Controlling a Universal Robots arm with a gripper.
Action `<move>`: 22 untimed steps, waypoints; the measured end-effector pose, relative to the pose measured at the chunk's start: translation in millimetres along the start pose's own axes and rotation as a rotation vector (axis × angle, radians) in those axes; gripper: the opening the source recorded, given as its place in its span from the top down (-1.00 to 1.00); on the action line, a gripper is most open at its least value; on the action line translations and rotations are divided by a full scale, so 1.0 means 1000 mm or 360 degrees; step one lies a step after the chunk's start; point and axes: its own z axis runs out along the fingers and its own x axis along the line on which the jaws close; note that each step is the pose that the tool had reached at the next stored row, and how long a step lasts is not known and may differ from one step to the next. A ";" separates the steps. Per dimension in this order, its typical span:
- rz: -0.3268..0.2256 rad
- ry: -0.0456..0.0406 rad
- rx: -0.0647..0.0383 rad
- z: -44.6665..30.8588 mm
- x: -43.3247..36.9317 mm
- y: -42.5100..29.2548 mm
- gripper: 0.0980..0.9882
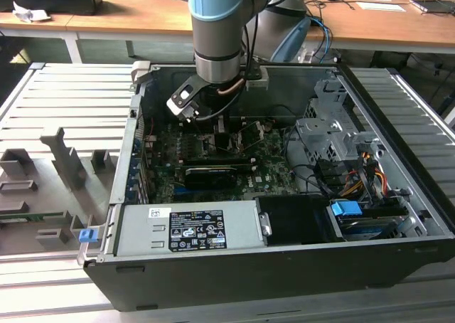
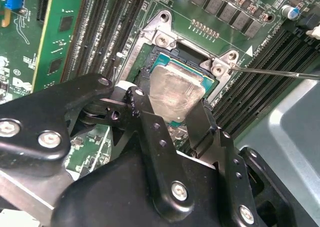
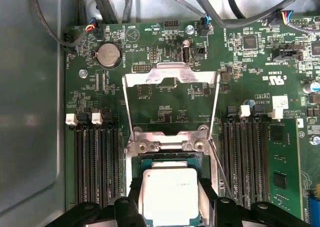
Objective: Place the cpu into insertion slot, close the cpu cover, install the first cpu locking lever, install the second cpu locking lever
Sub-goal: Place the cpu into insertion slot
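My pincer (image 3: 170,209) grips the cpu (image 3: 169,192) by two opposite edges, right at the insertion slot (image 3: 169,158); I cannot tell if it is seated. The cpu cover (image 3: 170,77) stands swung open.

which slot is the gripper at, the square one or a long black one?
The square silver-rimmed socket: the gripper holds the chip at it; the long black slots flank it.
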 end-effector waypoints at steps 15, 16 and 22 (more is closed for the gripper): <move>0.0001 0.0000 0.0000 0.0012 -0.0003 0.0007 -0.13; 0.0001 -0.0001 0.0000 0.0011 -0.0004 0.0006 -0.09; -0.0001 -0.0012 0.0000 0.0013 -0.0004 0.0007 0.04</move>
